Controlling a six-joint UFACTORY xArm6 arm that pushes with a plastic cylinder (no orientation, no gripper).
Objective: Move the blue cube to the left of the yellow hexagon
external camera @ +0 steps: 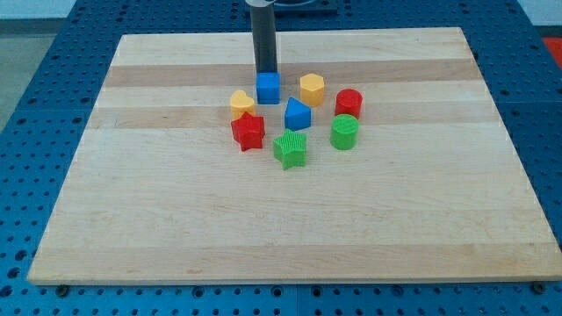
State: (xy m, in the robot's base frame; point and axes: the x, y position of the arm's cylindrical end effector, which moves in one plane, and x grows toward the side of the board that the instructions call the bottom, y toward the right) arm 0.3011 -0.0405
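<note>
The blue cube [269, 87] sits on the wooden board [176, 202], a short gap to the left of the yellow hexagon [312, 89]. My rod comes down from the view's top, and my tip [265, 71] stands right behind the blue cube, at its top edge in the view, touching or nearly touching it.
A yellow block [242, 104] lies left of and below the cube. A red star [248, 132], a green star [290, 148], a blue wedge-like block [297, 114], a red cylinder [349, 103] and a green cylinder [344, 132] cluster below.
</note>
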